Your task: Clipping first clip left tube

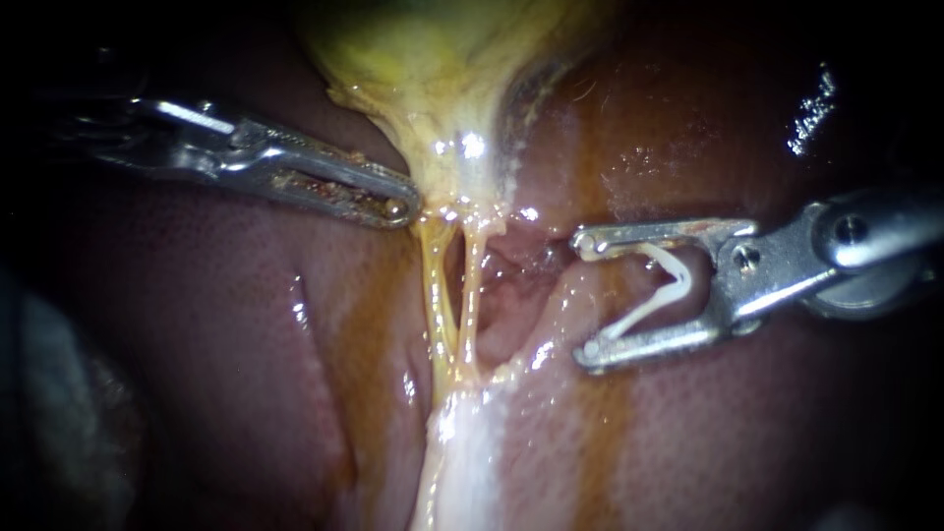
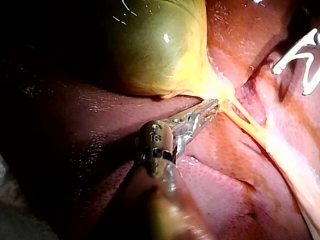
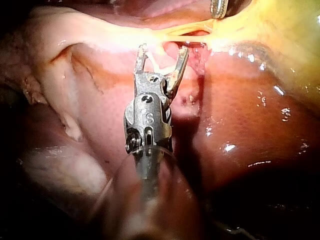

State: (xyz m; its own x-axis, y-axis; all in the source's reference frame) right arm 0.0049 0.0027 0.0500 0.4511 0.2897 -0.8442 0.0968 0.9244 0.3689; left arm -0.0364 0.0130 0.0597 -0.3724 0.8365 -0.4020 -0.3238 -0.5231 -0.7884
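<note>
Right instrument [image 1: 587, 297], clip [image 1: 678, 277] loaded, sits just clear of both tubes [image 1: 440, 295].

Left instrument [image 2: 212, 105] touches gallbladder [image 2: 155, 45] neck.

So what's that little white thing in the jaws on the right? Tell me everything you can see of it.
It is a small white clip, plastic-looking, bent into an open V. It sits between the spread jaws of the right instrument, one leg against each jaw, its mouth facing the two yellowish tubes. It hangs over the liver, clear of both tubes, closed on nothing.
</note>
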